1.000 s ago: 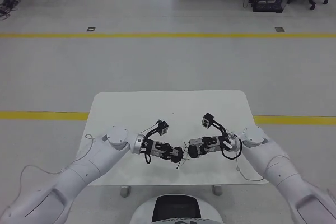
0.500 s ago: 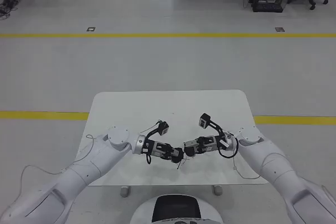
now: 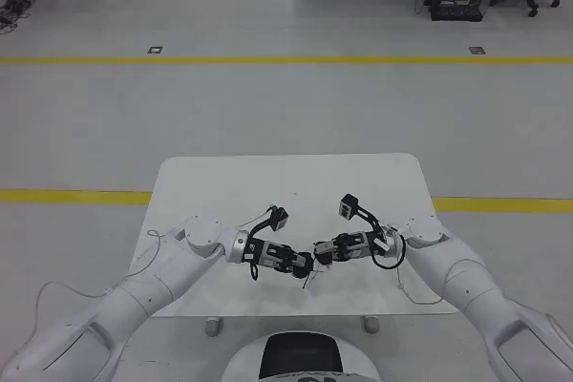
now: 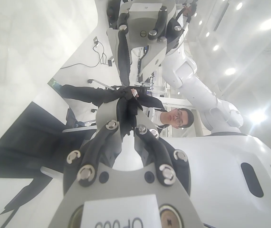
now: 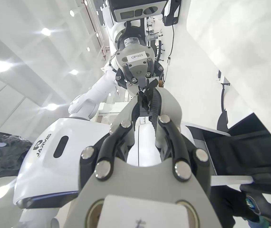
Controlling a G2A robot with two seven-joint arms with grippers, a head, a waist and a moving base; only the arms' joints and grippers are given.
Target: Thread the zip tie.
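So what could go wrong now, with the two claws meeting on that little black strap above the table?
The zip tie is thin and held only at the fingertips of the left gripper, so it could slip or twist. The tips meet very closely, so they might bump and miss the threading.

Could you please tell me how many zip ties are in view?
1. The zip tie is held by the left gripper above the table, with the right gripper still closing; others could be hidden behind them.
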